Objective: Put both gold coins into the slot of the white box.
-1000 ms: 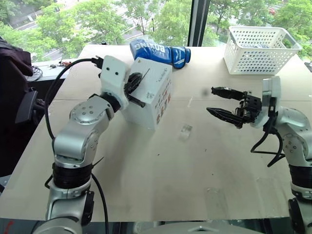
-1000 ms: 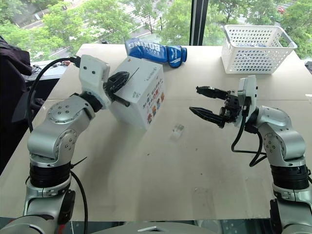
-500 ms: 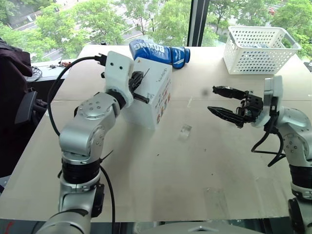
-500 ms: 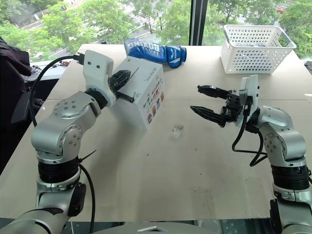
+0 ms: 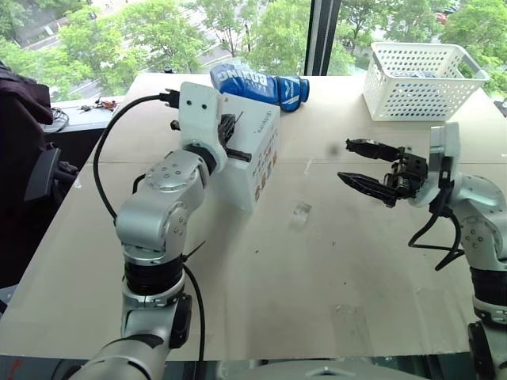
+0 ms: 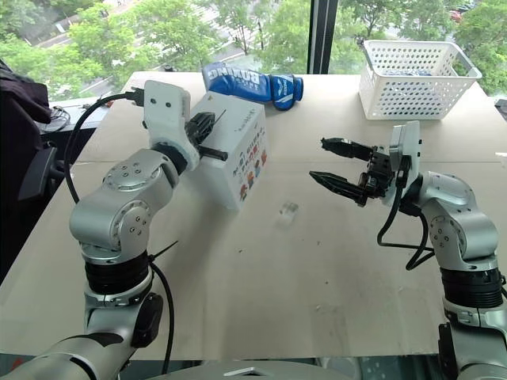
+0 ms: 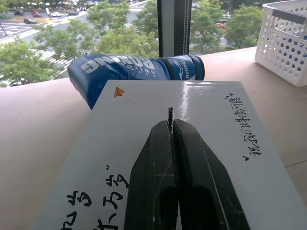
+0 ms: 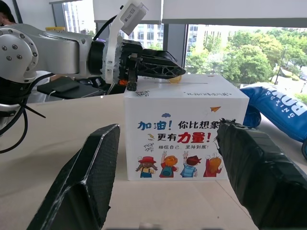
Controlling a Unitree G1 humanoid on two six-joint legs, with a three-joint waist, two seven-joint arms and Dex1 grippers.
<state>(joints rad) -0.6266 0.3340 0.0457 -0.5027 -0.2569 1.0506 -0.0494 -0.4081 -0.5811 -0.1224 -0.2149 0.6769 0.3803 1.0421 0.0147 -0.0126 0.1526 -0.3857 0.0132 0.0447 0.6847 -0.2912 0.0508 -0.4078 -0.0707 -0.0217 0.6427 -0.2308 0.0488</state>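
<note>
left fingers (image 5: 235, 127) over white box (image 5: 255, 162), basket (image 5: 424, 79) beyond

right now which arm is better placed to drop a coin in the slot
Left. Its gripper is shut on a coin right over the box top, by the slot. The right gripper hangs open and empty, apart.

Both arms are built of rounded silver-grey metal segments with small dark screws set around the joint caps, joined by black ribbed collars. A white boxy housing sits at each wrist, and a loose black cable loops from it back along the arm. The left gripper (image 6: 212, 120) and right gripper (image 5: 354, 162) each carry two tapering black fingers.
</note>
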